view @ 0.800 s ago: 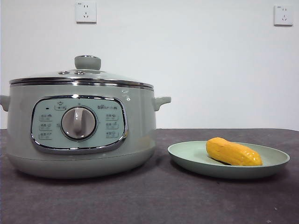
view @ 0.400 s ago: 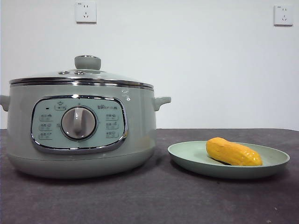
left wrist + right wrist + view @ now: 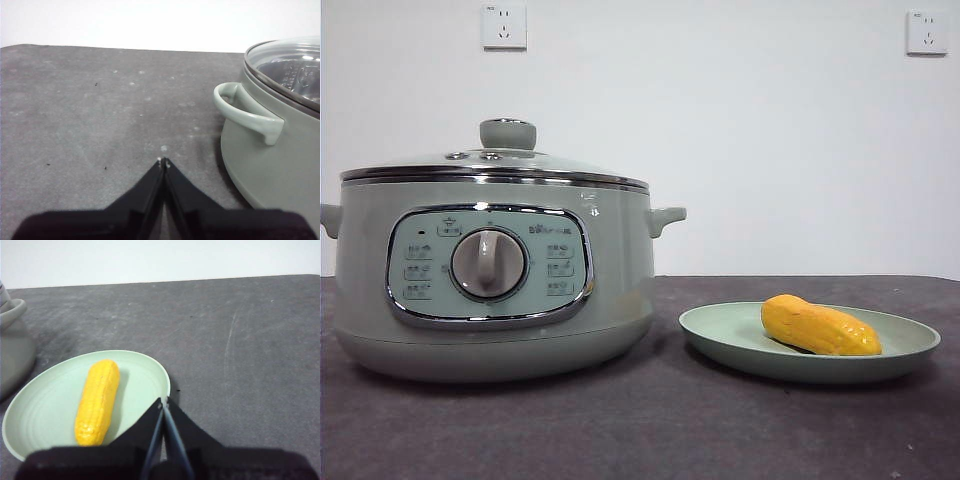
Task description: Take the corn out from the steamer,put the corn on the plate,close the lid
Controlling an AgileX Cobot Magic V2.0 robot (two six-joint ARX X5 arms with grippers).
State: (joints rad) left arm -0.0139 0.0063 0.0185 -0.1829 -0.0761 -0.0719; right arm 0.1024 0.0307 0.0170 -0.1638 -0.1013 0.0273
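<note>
A: Yellow-orange corn (image 3: 819,326) is lying flat in the plate (image 3: 720,331), long axis along the dish floor. Front view: the fat end is toward the pot, the tapered end away from it. Right wrist view shows the cob (image 3: 97,401) lengthways, off-centre in the dish.

B: Anything else in the plate?

A: Just the cob. Pale green dish, raised rim (image 3: 165,379), sitting on the dark grey table (image 3: 650,430) just beside the pot, not touching it.

B: Pot?

A: The sage-green pot (image 3: 490,270) has its lid (image 3: 495,165) seated and level, chrome rim on the pot's rim, knob (image 3: 507,133) on top. Dial (image 3: 488,263) is in the middle of the panel. Through the glass, the left wrist view shows something metallic inside; I can't make out more.

B: Claws?

A: The left gripper (image 3: 163,161) has its jaws pressed together, empty, over bare table next to the pot's side handle (image 3: 245,112). The right gripper (image 3: 163,401) also has its jaws together, empty, tips at the plate's rim on the side away from the pot. Neither arm shows in the front view.

B: Background?

A: White wall and two sockets: one (image 3: 504,25) above the pot, one (image 3: 927,32) above the plate.
</note>
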